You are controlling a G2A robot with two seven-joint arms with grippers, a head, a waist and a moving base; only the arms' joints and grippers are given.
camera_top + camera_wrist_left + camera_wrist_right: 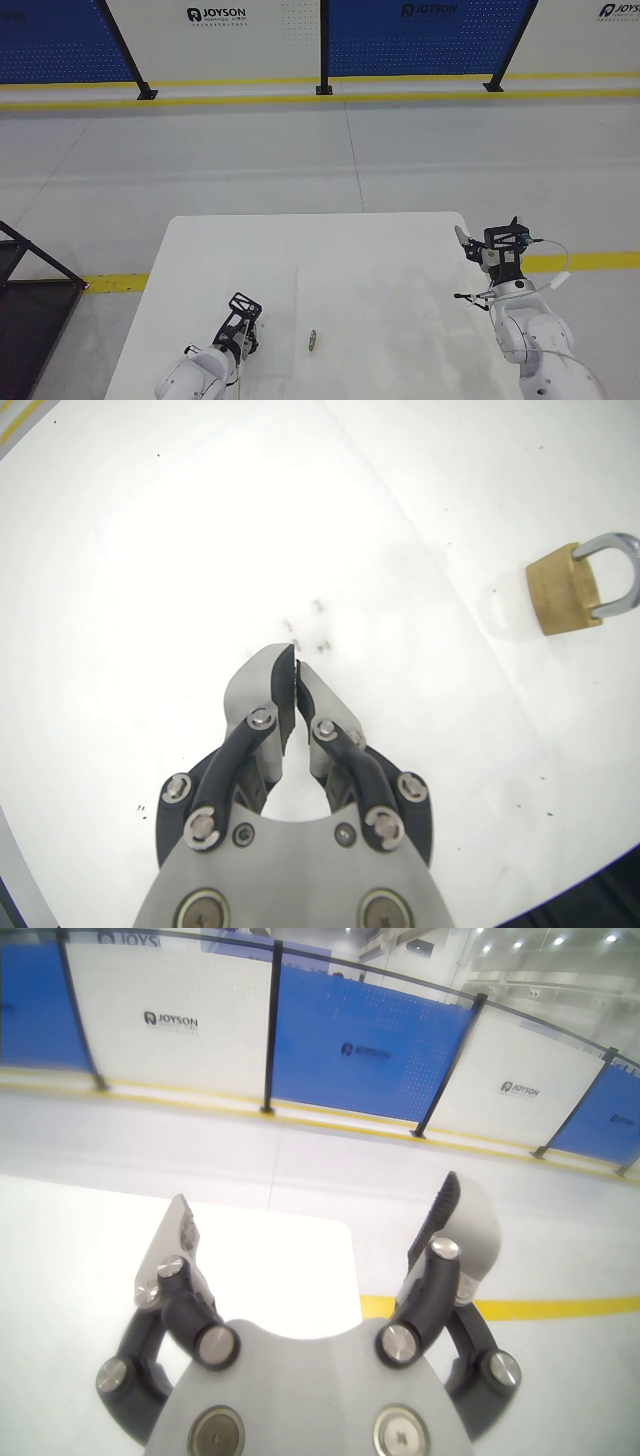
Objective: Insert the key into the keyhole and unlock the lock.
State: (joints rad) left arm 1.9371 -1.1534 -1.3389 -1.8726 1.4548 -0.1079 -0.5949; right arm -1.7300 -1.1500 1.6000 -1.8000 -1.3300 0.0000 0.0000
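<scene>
My left gripper (295,662) has its fingers pressed together, the tips low over the table (150,550). The lock (565,592) stands upright near them, not touching, its shackle pointing up. My right gripper (315,1193) is spread wide above the table's right edge, facing the fence (370,1058).

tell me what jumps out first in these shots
A small brass padlock stands alone on the white table, a little way off to one side of the left gripper, whose fingers are pressed shut. The right gripper is spread wide open near the table's far right corner, facing the blue and white fence.
</scene>
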